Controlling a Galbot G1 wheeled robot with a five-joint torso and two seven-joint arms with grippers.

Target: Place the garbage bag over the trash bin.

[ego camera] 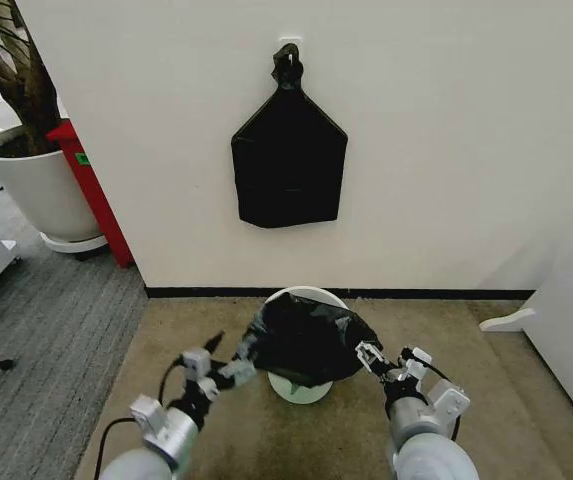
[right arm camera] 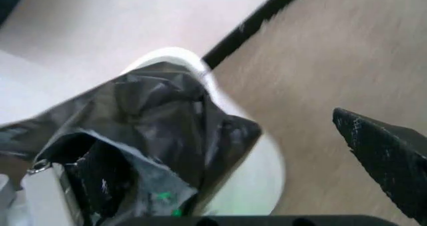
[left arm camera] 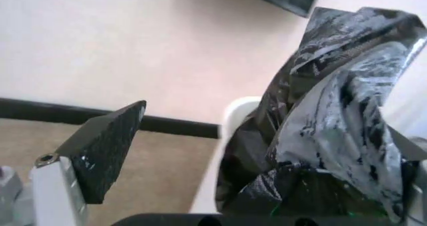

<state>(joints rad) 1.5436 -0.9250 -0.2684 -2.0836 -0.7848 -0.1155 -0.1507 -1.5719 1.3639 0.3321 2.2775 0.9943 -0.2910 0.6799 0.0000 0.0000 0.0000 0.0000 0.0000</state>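
**Between two hands, a bag stretched across the bin's mouth**

Low on the tan carpet, close to the wall's black baseboard, the trash bin (ego camera: 300, 388) stands with the garbage bag (ego camera: 306, 338) bunched over its near side. Only the far arc of the cream rim and a slice of the near wall show past the crinkled black plastic, so the bag sits draped on top, not yet pulled down around the rim.

The left hand (ego camera: 234, 366) is at the bag's left edge and the right hand (ego camera: 372, 360) at its right edge, one on either side of the bin and about level with each other. The bag's long axis therefore runs left to right between them, crosswise to the robot, and neither arm is clearly nearer. In the left wrist view the plastic (left arm camera: 327, 121) bunches against one side of the hand while the other dark finger (left arm camera: 107, 153) stands well clear of it; the right wrist view shows the same, film (right arm camera: 140, 136) gathered at one finger and the opposite finger (right arm camera: 387, 161) apart over bare carpet. Both hands look spread wide, and neither truly pinches the film.

My judgement: the coming move depends on the bag's opening lying ahead of and below both hands, so the far rim is the side left to cover.

A flat black bundle (ego camera: 288, 165) hangs on the wall above.
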